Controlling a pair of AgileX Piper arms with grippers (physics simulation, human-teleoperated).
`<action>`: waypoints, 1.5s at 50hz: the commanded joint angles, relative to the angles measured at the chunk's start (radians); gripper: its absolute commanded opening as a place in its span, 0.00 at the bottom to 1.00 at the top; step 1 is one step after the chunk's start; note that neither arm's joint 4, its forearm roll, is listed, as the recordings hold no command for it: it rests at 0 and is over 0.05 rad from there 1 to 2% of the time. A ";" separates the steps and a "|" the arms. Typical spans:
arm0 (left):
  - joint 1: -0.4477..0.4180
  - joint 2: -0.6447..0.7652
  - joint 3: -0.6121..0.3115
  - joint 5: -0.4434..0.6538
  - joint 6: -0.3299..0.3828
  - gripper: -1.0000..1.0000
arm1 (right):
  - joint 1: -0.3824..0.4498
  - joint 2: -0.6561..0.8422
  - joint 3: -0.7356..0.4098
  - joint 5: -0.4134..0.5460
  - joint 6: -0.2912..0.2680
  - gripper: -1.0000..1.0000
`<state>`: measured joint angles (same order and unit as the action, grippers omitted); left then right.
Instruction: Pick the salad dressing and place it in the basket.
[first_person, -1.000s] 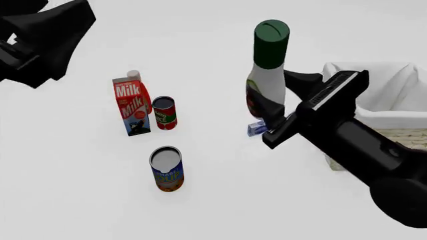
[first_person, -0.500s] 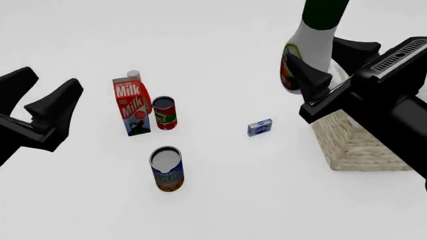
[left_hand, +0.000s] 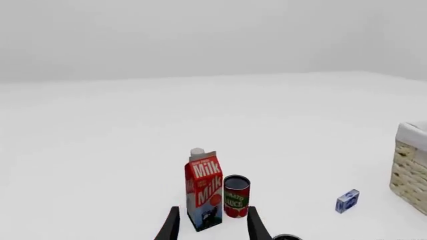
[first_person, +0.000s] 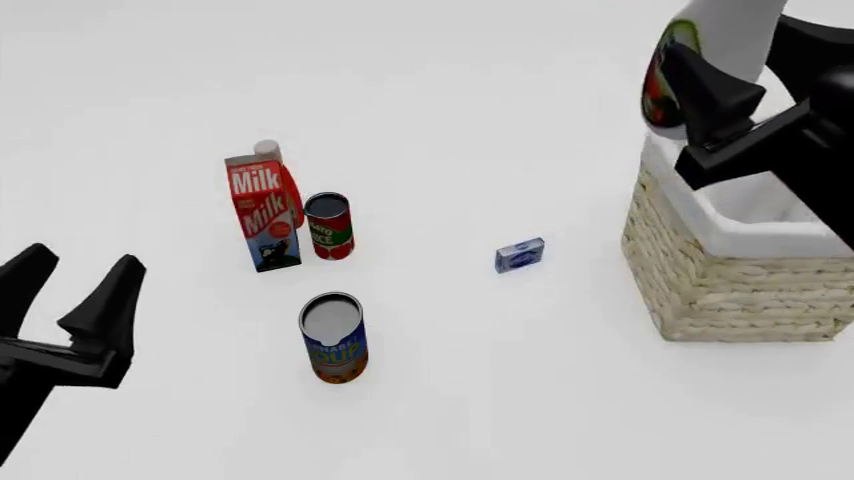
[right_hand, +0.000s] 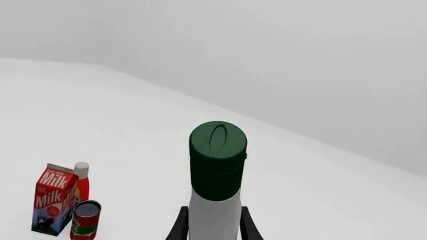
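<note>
The salad dressing (first_person: 721, 45) is a white bottle with a red-and-green label, held in the air at the far right with its top cut off by the picture's edge. My right gripper (first_person: 754, 72) is shut on its body. In the right wrist view its dark green cap (right_hand: 217, 150) rises between the fingers (right_hand: 180, 225). The bottle hangs above the left part of the basket (first_person: 721, 285), woven wicker with a white liner (first_person: 747, 232). My left gripper (first_person: 78, 305) stands open and empty at the near left, well short of the milk carton.
A red milk carton (first_person: 263, 212) with a white-capped bottle (first_person: 267, 149) behind it and a tomato sauce can (first_person: 328, 226) stand left of centre. A soup can (first_person: 334, 338) stands nearer. A small blue box (first_person: 519, 255) lies left of the basket.
My right gripper has carried the salad dressing up and to the right, from beside the basket to above it. The left arm has dropped back toward the near left corner.
</note>
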<state>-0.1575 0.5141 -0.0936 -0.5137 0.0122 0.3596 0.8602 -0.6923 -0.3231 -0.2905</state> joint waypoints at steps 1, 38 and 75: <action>0.053 -0.012 0.093 -0.078 0.003 1.00 | -0.091 -0.008 -0.024 -0.002 0.028 0.00; 0.102 -0.504 0.094 0.435 0.009 1.00 | -0.382 0.078 -0.051 0.002 0.054 0.00; 0.073 -0.487 0.094 0.452 -0.008 1.00 | -0.570 0.261 -0.101 0.038 0.145 0.00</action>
<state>-0.0788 0.0227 -0.0001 -0.0631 0.0049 -0.1828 1.0948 -0.7765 -0.2905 -0.1794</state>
